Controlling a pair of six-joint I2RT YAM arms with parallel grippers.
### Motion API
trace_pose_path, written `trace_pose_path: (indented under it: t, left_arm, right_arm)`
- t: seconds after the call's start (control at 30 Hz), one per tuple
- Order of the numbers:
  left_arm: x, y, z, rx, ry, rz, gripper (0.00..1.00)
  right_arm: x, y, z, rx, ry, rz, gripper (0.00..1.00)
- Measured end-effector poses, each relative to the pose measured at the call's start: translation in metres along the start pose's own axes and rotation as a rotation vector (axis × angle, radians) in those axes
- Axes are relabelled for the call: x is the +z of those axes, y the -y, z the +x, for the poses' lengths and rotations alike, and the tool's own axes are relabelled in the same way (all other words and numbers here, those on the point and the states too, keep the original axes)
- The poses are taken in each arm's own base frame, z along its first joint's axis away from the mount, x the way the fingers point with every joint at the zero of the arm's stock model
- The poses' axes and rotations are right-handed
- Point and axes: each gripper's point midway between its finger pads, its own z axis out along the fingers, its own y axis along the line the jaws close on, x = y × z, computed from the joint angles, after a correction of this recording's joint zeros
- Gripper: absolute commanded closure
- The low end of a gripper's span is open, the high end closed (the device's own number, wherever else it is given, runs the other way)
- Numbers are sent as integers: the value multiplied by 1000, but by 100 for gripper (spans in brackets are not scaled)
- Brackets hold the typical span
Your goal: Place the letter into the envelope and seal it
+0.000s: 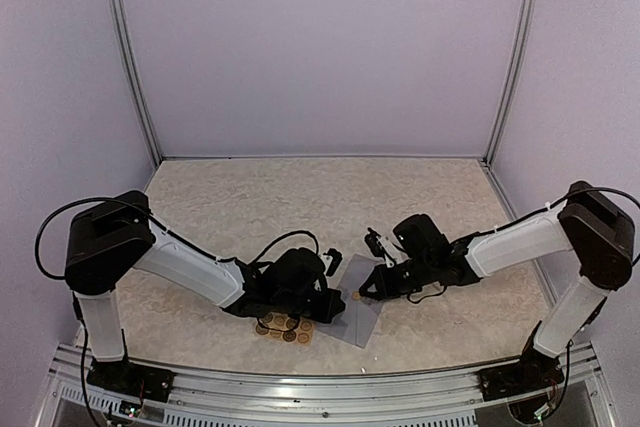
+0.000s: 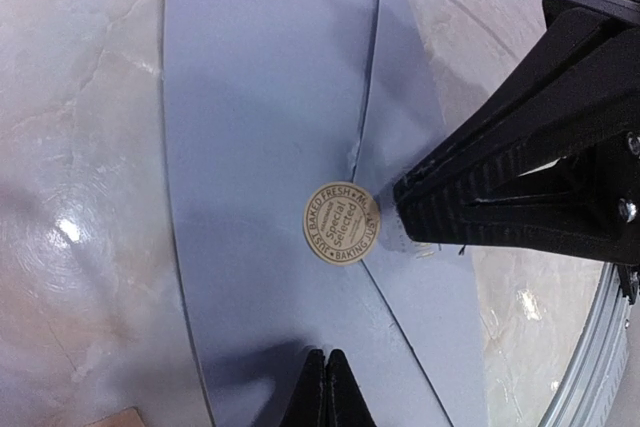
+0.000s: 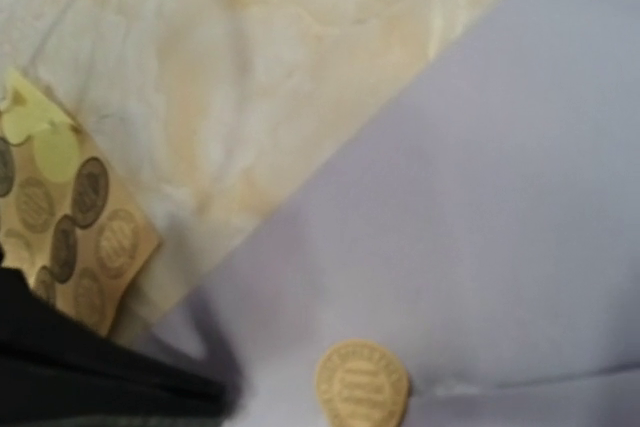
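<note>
Here, your left gripper, jaws clenched together, sits over the envelope's left side. Your right gripper touches the round sticker; its jaws are clenched.

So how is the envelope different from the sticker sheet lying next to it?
The envelope is grey-lavender, while the sticker sheet is tan. The envelope is the larger of the two. The envelope carries a single round sticker at the tip of its flap. The sticker sheet holds several, plus a few paler spots that look empty. Both are paper and lie flat on the table.
</note>
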Motion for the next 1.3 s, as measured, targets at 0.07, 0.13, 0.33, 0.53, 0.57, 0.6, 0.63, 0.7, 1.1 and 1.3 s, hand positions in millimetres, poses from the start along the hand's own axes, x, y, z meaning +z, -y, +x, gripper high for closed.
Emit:
trace_pose_path:
  t: [0.07, 0.13, 0.33, 0.53, 0.57, 0.6, 0.63, 0.7, 1.1, 1.3]
  left_arm:
    - [0, 0, 0, 0, 0, 0, 99]
    - [0, 0, 0, 0, 0, 0, 99]
    - [0, 0, 0, 0, 1, -1, 99]
    - [0, 0, 0, 0, 1, -1, 100]
    - [0, 0, 0, 0, 1, -1, 99]
    - [0, 0, 0, 0, 1, -1, 99]
    - [0, 0, 0, 0, 1, -2, 100]
    - [0, 0, 0, 0, 1, -2, 99]
    - [0, -1, -1, -1, 2, -3, 100]
    - [0, -2, -1, -2, 2, -4, 100]
  right_arm:
    - [4, 2, 1, 3, -6, 3, 100]
    - [8, 4, 1, 5, -13, 7, 100]
    - [16, 9, 5, 11, -27, 17, 100]
    - [22, 7, 1, 7, -27, 0, 100]
    - [23, 6, 1, 6, -28, -4, 100]
    - [24, 5, 1, 3, -29, -9, 100]
    - [24, 5, 0, 2, -30, -12, 100]
    - [26, 4, 0, -2, -32, -20, 100]
    - [28, -1, 2, -13, -42, -34, 100]
    - [27, 1, 1, -1, -30, -6, 100]
